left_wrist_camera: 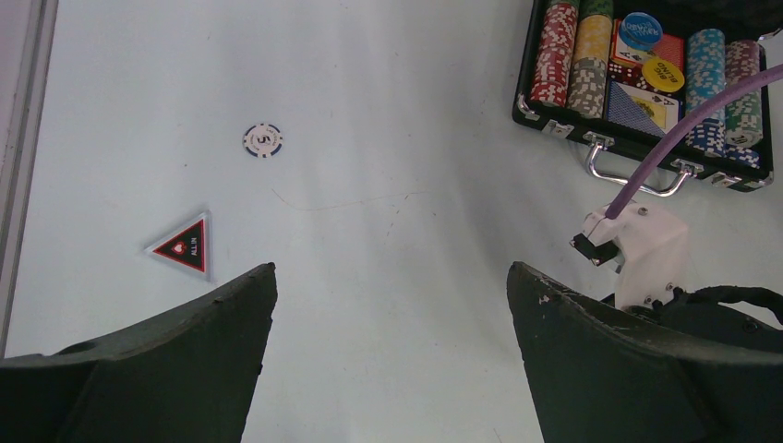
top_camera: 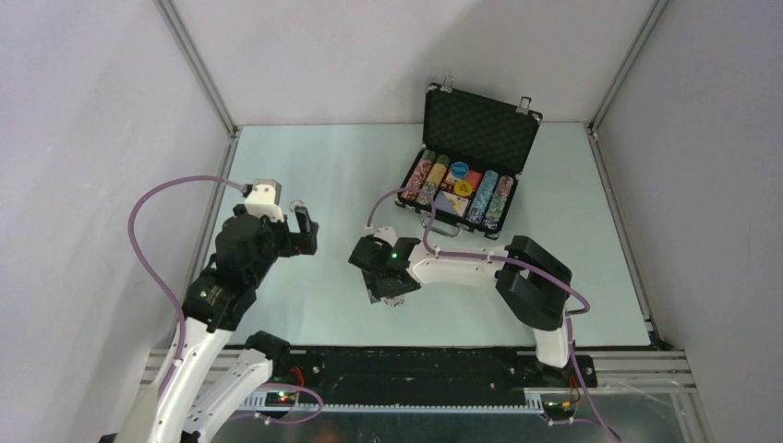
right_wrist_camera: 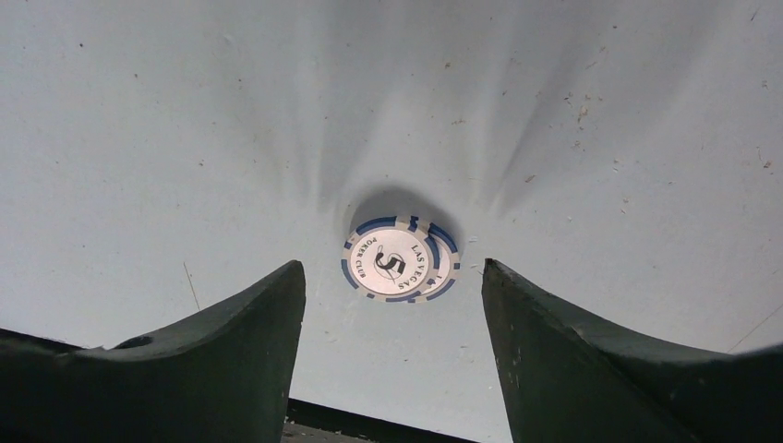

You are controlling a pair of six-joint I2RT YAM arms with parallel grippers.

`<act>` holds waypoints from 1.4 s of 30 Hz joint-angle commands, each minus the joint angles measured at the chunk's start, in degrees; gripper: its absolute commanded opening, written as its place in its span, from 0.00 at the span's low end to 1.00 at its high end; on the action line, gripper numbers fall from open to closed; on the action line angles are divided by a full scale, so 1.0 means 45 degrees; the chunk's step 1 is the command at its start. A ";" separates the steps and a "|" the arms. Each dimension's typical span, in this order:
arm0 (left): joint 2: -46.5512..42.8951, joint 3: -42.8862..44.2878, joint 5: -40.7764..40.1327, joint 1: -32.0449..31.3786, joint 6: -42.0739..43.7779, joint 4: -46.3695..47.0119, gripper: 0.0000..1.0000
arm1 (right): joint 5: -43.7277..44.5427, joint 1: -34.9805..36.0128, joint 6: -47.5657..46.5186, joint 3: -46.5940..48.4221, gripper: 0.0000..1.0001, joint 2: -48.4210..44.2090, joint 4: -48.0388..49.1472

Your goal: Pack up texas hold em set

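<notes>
- The right pincer [right_wrist_camera: 391, 269] is held low over the counter [right_wrist_camera: 185, 111] with its fingers parted; nothing is gripped.
- A blue-and-white poker chip [right_wrist_camera: 399, 260] marked 5 is seen lying flat between those fingers, clear of both. A second rim shows at its right edge, so another chip may lie beneath; this cannot be told for sure.
- The left pincer [left_wrist_camera: 392, 272] is held as wide as it goes and empty, raised above the counter to the left of the right one.
- Ahead of the left pincer another blue-and-white chip [left_wrist_camera: 263, 140] is found alone on the counter. The dark triangular piece [left_wrist_camera: 185, 247], lettered ALL IN, lies nearer the pincer and to the left, well apart from that chip.
- The right arm's white wrist housing [left_wrist_camera: 646, 245] is seen at the right of the left wrist view. Its purple cable [left_wrist_camera: 688, 125] is drawn across the front of the briefcase, hiding part of the handle [left_wrist_camera: 637, 185] and the right-hand chip rows.
- The black briefcase [top_camera: 480, 129] is set open at the back of the counter, just right of the middle, lid upright, handle towards the arms.
- Chip rows [left_wrist_camera: 554, 51] are packed at both sides of it. The card deck [left_wrist_camera: 637, 109], a blue disc [left_wrist_camera: 641, 29] and a yellow disc [left_wrist_camera: 662, 72] lie in the middle.
</notes>
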 commanded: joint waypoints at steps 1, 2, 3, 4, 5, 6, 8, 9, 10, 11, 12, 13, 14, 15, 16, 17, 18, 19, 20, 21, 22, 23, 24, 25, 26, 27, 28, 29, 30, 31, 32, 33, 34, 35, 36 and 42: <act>0.0001 -0.0140 -0.0097 0.0108 -0.0025 0.0395 1.00 | 0.0058 0.0038 0.0114 -0.0085 0.74 0.0088 0.0100; 0.0001 -0.0135 -0.0068 0.0109 -0.0025 0.0391 1.00 | 0.0056 0.0014 0.0114 -0.0074 0.73 0.0125 0.0101; 0.0006 -0.0132 -0.0076 0.0104 -0.0025 0.0398 1.00 | 0.0044 0.0003 0.0105 -0.0072 0.73 0.0211 0.0096; 0.0013 -0.0132 -0.0077 0.0107 -0.0025 0.0393 1.00 | 0.0030 -0.0039 0.0098 -0.0066 0.72 0.0245 0.0089; 0.0019 -0.0141 -0.0068 0.0104 -0.0025 0.0389 1.00 | -0.0016 -0.0053 0.0097 -0.0058 0.72 0.0334 0.0098; 0.0020 -0.0136 -0.0073 0.0107 -0.0025 0.0398 1.00 | -0.0030 -0.0092 0.0086 -0.0067 0.71 0.0385 0.0105; 0.0021 -0.0134 -0.0073 0.0107 -0.0025 0.0391 1.00 | -0.0146 -0.0136 0.0062 -0.0072 0.71 0.0576 0.0085; 0.0021 -0.0132 -0.0062 0.0104 -0.0025 0.0389 1.00 | -0.0173 -0.0150 0.0059 -0.0071 0.71 0.0613 0.0074; 0.0011 -0.0131 -0.0070 0.0097 -0.0025 0.0398 1.00 | -0.0193 -0.0146 0.0072 -0.0085 0.71 0.0690 0.0055; 0.0018 -0.0136 -0.0071 0.0106 -0.0025 0.0400 1.00 | -0.0207 -0.0135 0.0074 -0.0077 0.71 0.0748 0.0020; 0.0020 -0.0134 -0.0065 0.0108 -0.0025 0.0394 1.00 | -0.0241 -0.0128 0.0100 -0.0087 0.72 0.0811 -0.0017; 0.0021 -0.0132 -0.0075 0.0094 -0.0025 0.0389 1.00 | -0.0240 -0.0117 0.0107 -0.0088 0.72 0.0858 -0.0036; 0.0021 -0.0141 -0.0067 0.0102 -0.0025 0.0388 1.00 | -0.0254 -0.0099 0.0128 -0.0079 0.72 0.0907 -0.0075; 0.0021 -0.0134 -0.0061 0.0107 -0.0025 0.0402 1.00 | -0.0247 -0.0079 0.0141 -0.0084 0.72 0.0925 -0.0084; 0.0021 -0.0142 -0.0069 0.0108 -0.0025 0.0395 1.00 | -0.0246 -0.0073 0.0160 -0.0088 0.71 0.0948 -0.0116; 0.0021 -0.0134 -0.0076 0.0099 -0.0025 0.0390 1.00 | -0.0243 -0.0053 0.0167 -0.0079 0.71 0.0946 -0.0124; 0.0021 -0.0132 -0.0067 0.0102 -0.0025 0.0403 1.00 | -0.0225 -0.0040 0.0182 -0.0097 0.69 0.0934 -0.0155; 0.0021 -0.0131 -0.0066 0.0096 -0.0025 0.0405 1.00 | -0.0213 -0.0031 0.0197 -0.0103 0.69 0.0938 -0.0173; 0.0021 -0.0131 -0.0062 0.0106 -0.0025 0.0392 1.00 | -0.0194 -0.0029 0.0223 -0.0122 0.67 0.0903 -0.0275; 0.0021 -0.0131 -0.0059 0.0108 -0.0025 0.0400 1.00 | -0.0158 -0.0003 0.0237 -0.0147 0.66 0.0884 -0.0311; 0.0031 -0.0146 -0.0059 0.0109 -0.0025 0.0391 1.00 | -0.0107 0.0004 0.0248 -0.0167 0.63 0.0826 -0.0378; 0.0038 -0.0148 -0.0054 0.0109 -0.0025 0.0399 1.00 | -0.0075 0.0024 0.0250 -0.0231 0.61 0.0796 -0.0392; 0.0039 -0.0135 -0.0053 0.0095 -0.0025 0.0390 1.00 | -0.0062 0.0028 0.0266 -0.0268 0.59 0.0740 -0.0393; 0.0050 -0.0133 -0.0056 0.0092 -0.0025 0.0399 1.00 | -0.0072 0.0030 0.0259 -0.0339 0.56 0.0715 -0.0380; 0.0045 -0.0141 -0.0053 0.0105 -0.0025 0.0390 1.00 | -0.0066 0.0031 0.0263 -0.0371 0.54 0.0681 -0.0371; 0.0042 -0.0136 -0.0056 0.0107 -0.0025 0.0399 1.00 | -0.0065 0.0031 0.0254 -0.0394 0.53 0.0685 -0.0369; 0.0041 -0.0137 -0.0058 0.0109 -0.0025 0.0395 1.00 | -0.0074 0.0031 0.0263 -0.0398 0.52 0.0703 -0.0368; 0.0045 -0.0144 -0.0058 0.0109 -0.0025 0.0391 1.00 | -0.0078 0.0031 0.0254 -0.0411 0.51 0.0722 -0.0368; 0.0056 -0.0134 -0.0058 0.0104 -0.0025 0.0403 1.00 | -0.0106 0.0031 0.0253 -0.0419 0.50 0.0725 -0.0353; 0.0058 -0.0142 -0.0049 0.0107 -0.0025 0.0395 1.00 | -0.0118 0.0031 0.0252 -0.0406 0.48 0.0732 -0.0339; 0.0059 -0.0134 -0.0051 0.0104 -0.0025 0.0399 1.00 | -0.0120 0.0031 0.0252 -0.0404 0.48 0.0730 -0.0344; 0.0060 -0.0132 -0.0045 0.0107 -0.0025 0.0394 1.00 | -0.0097 0.0031 0.0252 -0.0417 0.47 0.0719 -0.0357; 0.0060 -0.0131 -0.0045 0.0109 -0.0025 0.0389 1.00 | -0.0080 0.0031 0.0252 -0.0419 0.47 0.0723 -0.0352; 0.0060 -0.0131 -0.0052 0.0109 -0.0025 0.0398 1.00 | -0.0034 0.0031 0.0252 -0.0421 0.46 0.0722 -0.0388; 0.0065 -0.0131 -0.0047 0.0109 -0.0025 0.0405 1.00 | -0.0009 0.0031 0.0252 -0.0421 0.45 0.0715 -0.0407; 0.0060 -0.0135 -0.0063 0.0105 -0.0025 0.0392 1.00 | 0.0155 0.0026 0.0209 -0.0418 0.51 0.0614 -0.0356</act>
